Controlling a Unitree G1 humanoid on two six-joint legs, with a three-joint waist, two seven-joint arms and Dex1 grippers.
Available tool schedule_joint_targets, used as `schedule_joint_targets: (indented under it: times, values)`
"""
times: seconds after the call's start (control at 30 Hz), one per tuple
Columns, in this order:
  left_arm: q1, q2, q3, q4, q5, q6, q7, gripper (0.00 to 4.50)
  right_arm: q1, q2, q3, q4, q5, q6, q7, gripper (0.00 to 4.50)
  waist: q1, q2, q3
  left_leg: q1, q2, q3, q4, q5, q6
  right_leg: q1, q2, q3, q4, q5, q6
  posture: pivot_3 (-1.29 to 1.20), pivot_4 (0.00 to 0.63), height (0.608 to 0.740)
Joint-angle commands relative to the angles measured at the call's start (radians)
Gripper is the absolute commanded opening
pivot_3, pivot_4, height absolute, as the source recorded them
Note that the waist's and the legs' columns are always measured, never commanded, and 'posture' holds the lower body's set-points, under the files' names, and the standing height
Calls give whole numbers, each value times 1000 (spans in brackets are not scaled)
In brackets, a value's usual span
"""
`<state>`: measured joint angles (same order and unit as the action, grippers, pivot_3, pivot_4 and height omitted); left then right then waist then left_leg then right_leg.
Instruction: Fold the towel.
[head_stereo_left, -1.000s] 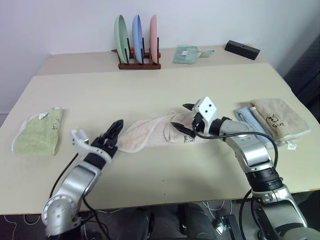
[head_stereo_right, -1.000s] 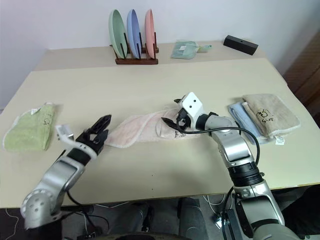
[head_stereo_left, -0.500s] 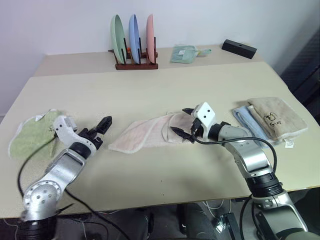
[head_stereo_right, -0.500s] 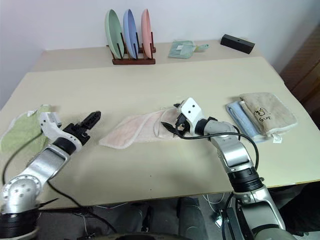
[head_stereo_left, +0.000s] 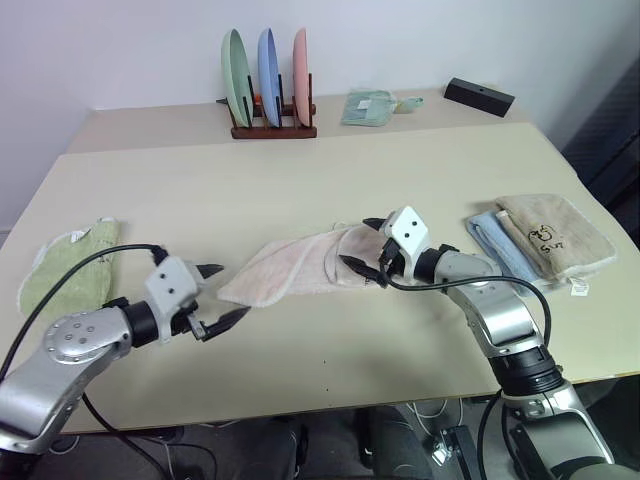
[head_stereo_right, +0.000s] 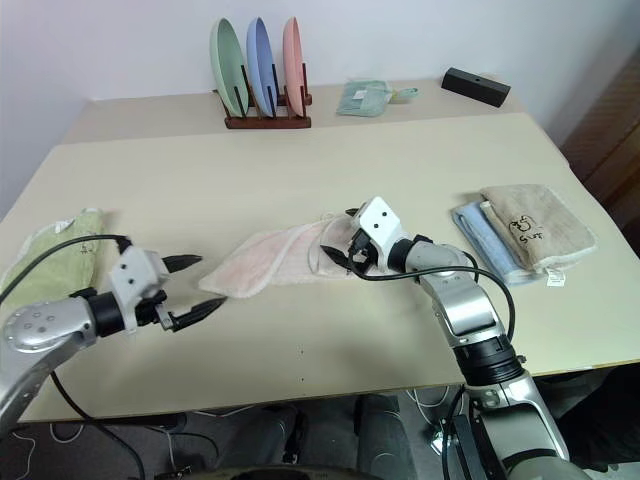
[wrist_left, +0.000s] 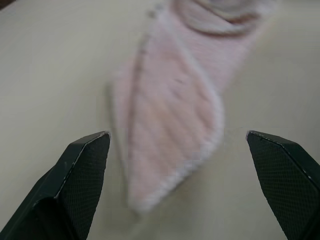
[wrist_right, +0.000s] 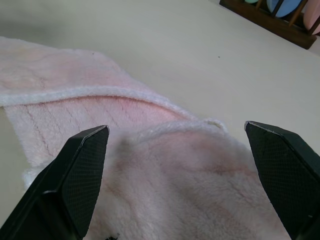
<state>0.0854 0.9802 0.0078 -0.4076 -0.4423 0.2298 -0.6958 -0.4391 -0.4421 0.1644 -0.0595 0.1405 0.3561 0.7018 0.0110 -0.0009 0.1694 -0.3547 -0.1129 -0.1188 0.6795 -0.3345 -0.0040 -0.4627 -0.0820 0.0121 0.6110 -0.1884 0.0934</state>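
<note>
Your right tool (head_stereo_left: 362, 246) stands wide, empty, over the right end of the pink towel (head_stereo_left: 300, 268), which lies rumpled mid-counter (head_stereo_left: 300, 190). Your left tool (head_stereo_left: 222, 296) is wide too, just off the towel's 8 o'clock corner. A green towel (head_stereo_left: 62, 275) lies at 9 o'clock.

No text, brand or number can be read with certainty. The beige towel (head_stereo_left: 556, 233) at the right of the table (head_stereo_left: 300, 190) carries a dark embroidered mark with small letters under it, too small to make out. The pink towel (head_stereo_left: 300, 268) shows a tiny dark mark, also unreadable.
</note>
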Motion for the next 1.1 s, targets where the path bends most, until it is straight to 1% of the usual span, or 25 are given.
schedule_joint_targets:
  times: [0.03,0.13,0.27,0.37,0.5,0.57,0.6,0.73,0.83,0.97,1.1]
  values:
    - [-40,-27,-43,35,113,-75,-40,4500,3,9,-6,-48,1,-15,-8,4431,-1,0,0,0,0,0,0,0,0,0,0,0,0,0,0,0,150,730]
    - [-95,-83,-82,77,185,-88,-28,4500,12,9,-6,-55,0,-14,-13,4431,-1,0,0,0,0,0,0,0,0,0,0,0,0,0,0,0,150,730]
    - [-126,-132,-125,115,271,-115,-37,4500,19,12,-3,-63,-2,-11,-22,4431,-1,-1,0,0,0,0,0,0,1,0,0,0,0,0,0,0,150,730]
    - [-150,-168,-145,138,317,-130,-29,3577,23,13,0,-67,-3,-9,-26,4500,-1,-1,0,0,0,0,0,0,1,-1,0,0,0,0,0,0,150,730]
    - [-146,-184,-135,146,335,-152,-48,1530,26,15,3,-65,-6,-11,-28,4500,-1,-1,0,0,0,0,0,0,1,-1,0,0,1,0,0,0,150,730]
    - [-139,-193,-119,156,345,-149,-33,495,25,16,6,-63,-8,-13,-28,4500,-1,-1,0,0,0,0,0,0,1,-1,0,0,1,0,0,0,150,730]
    - [-137,-212,-95,154,325,-123,-14,57,26,17,8,-63,-10,-13,-27,4500,-1,-1,0,0,0,0,0,0,1,-1,0,0,1,0,0,0,150,730]
    - [-142,-317,23,132,160,57,42,57,30,17,14,-63,-14,-18,-26,4500,-1,-1,0,0,0,0,1,0,1,-1,0,0,1,0,1,0,150,730]
    - [-144,-366,80,120,70,182,64,57,28,19,20,-62,-15,-21,-26,4500,-1,-1,0,0,0,0,1,0,1,-1,0,0,1,0,1,0,150,730]
    - [-172,-435,176,128,-73,376,137,57,25,21,23,-58,-18,-25,-26,4500,-1,-1,0,0,0,0,1,0,1,-1,0,0,2,0,1,0,150,730]
    - [-245,-540,330,195,-220,550,302,57,26,22,23,-59,-21,-26,-26,4500,0,-2,0,0,0,0,2,0,1,0,0,0,2,1,1,0,150,730]
